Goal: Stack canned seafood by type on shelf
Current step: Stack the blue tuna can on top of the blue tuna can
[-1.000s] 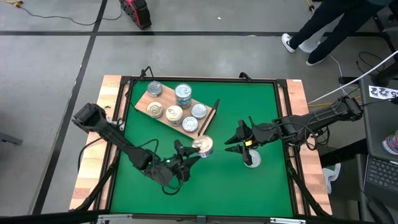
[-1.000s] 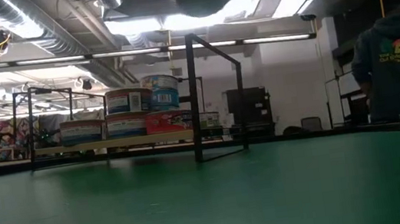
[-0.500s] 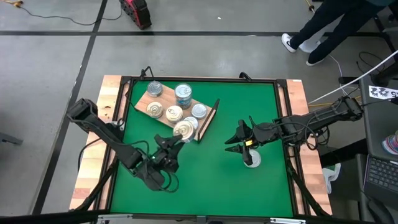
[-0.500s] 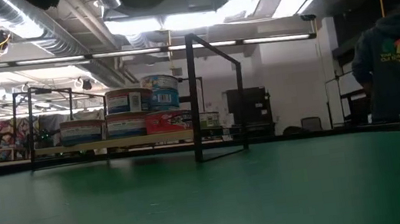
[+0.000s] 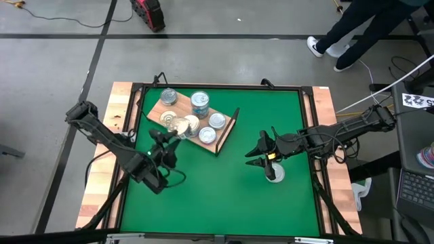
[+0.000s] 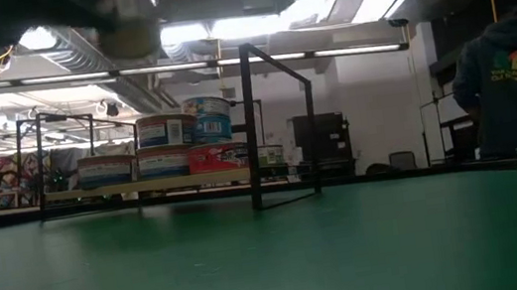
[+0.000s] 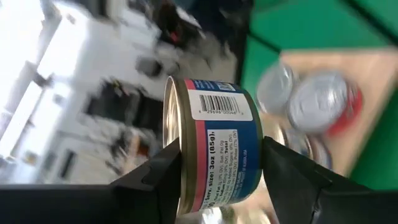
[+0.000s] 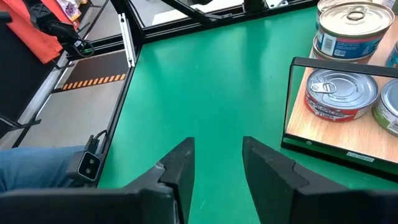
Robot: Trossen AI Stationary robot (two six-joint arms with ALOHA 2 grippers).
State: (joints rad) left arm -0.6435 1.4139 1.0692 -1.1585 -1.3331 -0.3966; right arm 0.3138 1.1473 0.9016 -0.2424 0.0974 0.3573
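Note:
My left gripper (image 5: 173, 130) is shut on a blue-labelled tin (image 7: 224, 137) of canned seafood, high over the near left part of the shelf (image 5: 224, 125). The shelf is a wooden board with a black wire end (image 5: 229, 129). Several tins stand on it, among them a stacked blue one (image 5: 200, 103) and a red-labelled one (image 8: 342, 93). The held tin is a blur at the top of the low view (image 6: 129, 37). My right gripper (image 5: 260, 152) hangs open over the mat, right of the shelf. One more tin (image 5: 274, 173) stands on the mat just near of it. My left gripper pinches the tin between its two fingers (image 7: 155, 177), one on each flat end (image 7: 173, 124). They come roughly level from the table's near left side, one finger above the tin and one below. The tin sits about upright, lifted clear above the tins on the shelf.
The near half of the green mat (image 5: 224, 196) is bare. Bare wooden strips (image 5: 102, 183) border the mat left and right. A person (image 5: 359, 27) stands beyond the far right corner, and a laptop (image 5: 417, 190) sits off the right edge.
My left gripper has carried the tin from the mat by the shelf's wire end toward the table's far left, over the near left part of the shelf. Its wrist has turned on the way. The tin has stayed in the hold, clear of everything.

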